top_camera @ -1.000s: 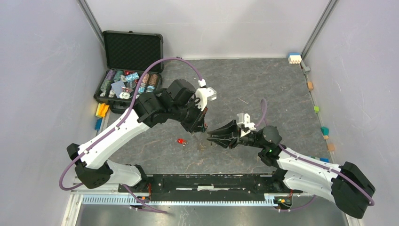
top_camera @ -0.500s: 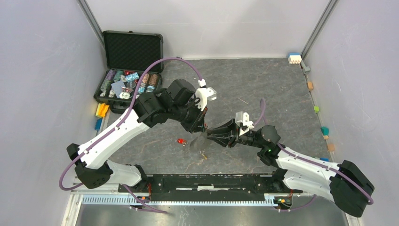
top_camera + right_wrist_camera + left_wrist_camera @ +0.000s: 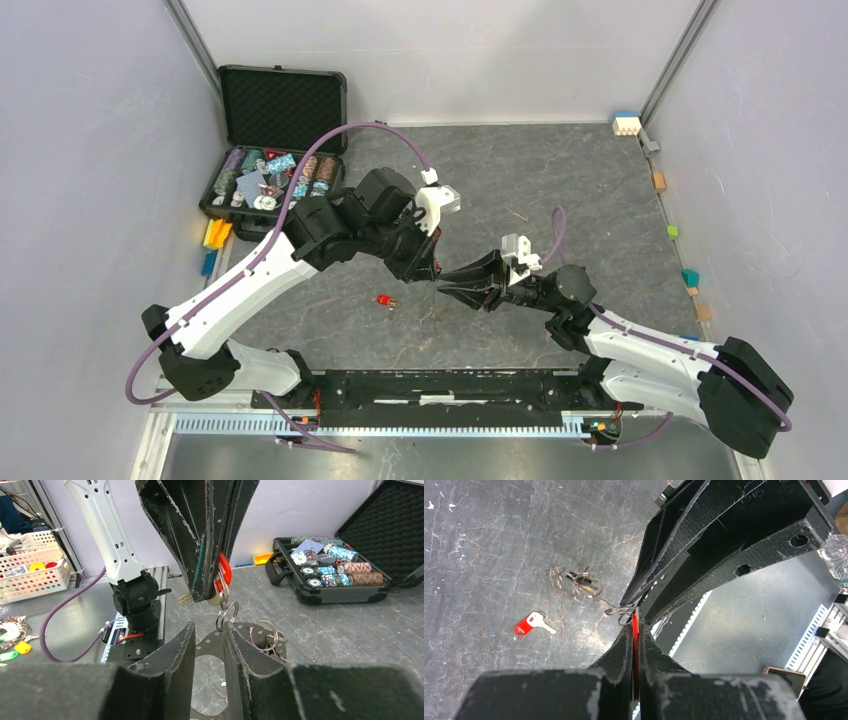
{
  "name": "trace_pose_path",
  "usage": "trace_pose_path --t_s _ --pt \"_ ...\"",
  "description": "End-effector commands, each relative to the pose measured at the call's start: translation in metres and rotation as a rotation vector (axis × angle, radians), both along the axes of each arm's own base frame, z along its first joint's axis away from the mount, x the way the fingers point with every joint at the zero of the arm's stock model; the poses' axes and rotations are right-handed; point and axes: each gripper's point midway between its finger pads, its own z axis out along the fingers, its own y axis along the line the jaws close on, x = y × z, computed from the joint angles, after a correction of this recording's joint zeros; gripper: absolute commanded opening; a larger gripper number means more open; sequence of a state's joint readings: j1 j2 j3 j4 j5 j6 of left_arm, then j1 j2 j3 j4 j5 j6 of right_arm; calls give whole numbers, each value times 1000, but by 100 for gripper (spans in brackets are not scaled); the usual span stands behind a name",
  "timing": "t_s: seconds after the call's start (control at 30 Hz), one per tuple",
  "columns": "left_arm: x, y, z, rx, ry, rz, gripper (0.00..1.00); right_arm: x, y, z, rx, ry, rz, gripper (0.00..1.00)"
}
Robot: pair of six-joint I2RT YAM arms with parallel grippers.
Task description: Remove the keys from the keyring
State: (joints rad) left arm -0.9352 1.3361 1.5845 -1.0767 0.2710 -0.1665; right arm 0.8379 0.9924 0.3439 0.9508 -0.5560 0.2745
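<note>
- Where the two arms meet over the middle of the table [image 3: 560,180], the top view shows the left gripper [image 3: 430,272] pointing down. The right gripper [image 3: 443,281] reaches in from the right, its tips just beside the left one's. The keyring is too small to make out here.
- A loose key [image 3: 385,300] with a red head lies on the table just left of the grippers. An open case [image 3: 283,100] sits at the far left corner.
- In the left wrist view, the left gripper [image 3: 634,622] has its fingers pressed together on a red key [image 3: 635,630], which shows as a thin red strip between them.
- A silver ring [image 3: 619,611] juts out at those fingertips, right at the tips of the right gripper [image 3: 636,604].
- Further off, a bunch of rings [image 3: 574,582] with a gold key [image 3: 584,581] shows against the table. Whether it hangs or lies there cannot be told. The loose key [image 3: 529,624] lies near it, apart.
- In the right wrist view, the left gripper [image 3: 212,597] comes down from above, clamped on the red key [image 3: 225,569]. The silver ring [image 3: 227,614] dangles below it, reaching the keyring [image 3: 215,639], a grey strap with more rings on its right part.
- The right gripper [image 3: 209,626] has its fingers [image 3: 175,660] apart, and the strap shows through the gap. Whether they touch it cannot be told.
</note>
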Motion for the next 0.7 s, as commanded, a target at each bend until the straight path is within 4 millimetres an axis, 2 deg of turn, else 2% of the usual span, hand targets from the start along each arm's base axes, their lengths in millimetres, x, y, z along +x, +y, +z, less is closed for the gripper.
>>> trace_pose_path --t_s 0.0,0.67 --pt "0 -5 15 -62 -29 -24 2 -1 1 30 74 -51 1 31" --pt "-1 -7 11 -66 -16 -28 2 3 3 33 88 -30 -5 24"
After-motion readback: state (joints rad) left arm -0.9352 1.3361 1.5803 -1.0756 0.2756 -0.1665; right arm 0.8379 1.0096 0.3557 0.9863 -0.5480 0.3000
